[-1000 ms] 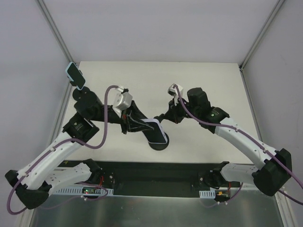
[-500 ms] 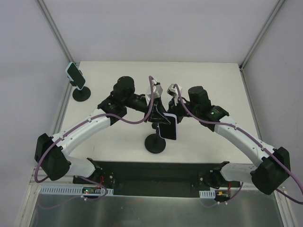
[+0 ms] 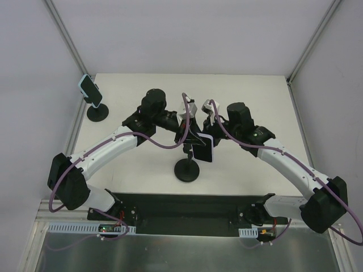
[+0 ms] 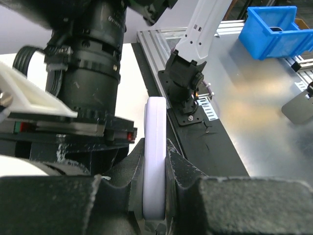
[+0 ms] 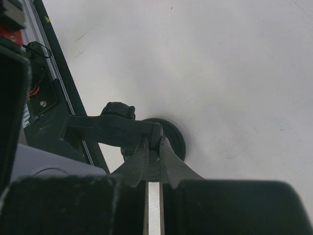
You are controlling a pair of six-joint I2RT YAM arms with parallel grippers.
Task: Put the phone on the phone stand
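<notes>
The phone (image 3: 203, 149), white-cased with a dark screen, hangs upright over the middle of the table, just above and right of the black phone stand's round base (image 3: 186, 170). My left gripper (image 3: 189, 135) is shut on the phone's white edge (image 4: 155, 156), which stands edge-on between the fingers. My right gripper (image 3: 207, 134) comes in from the right. In its wrist view it (image 5: 152, 147) is shut on the black head of the phone stand (image 5: 157, 134), above the base disc (image 5: 172, 138). The stand's arm and knob (image 5: 117, 110) reach left.
A second stand (image 3: 98, 113) holding a teal-cased phone (image 3: 90, 90) is at the table's far left edge. Sloping white walls enclose the table. The black mounting rail (image 3: 187, 207) with both arm bases runs along the near edge. A blue bin (image 4: 275, 29) lies beyond the table.
My left arm has moved a little to the right with the phone. The phone has come down from a slanted pose over the base to upright and further right.
</notes>
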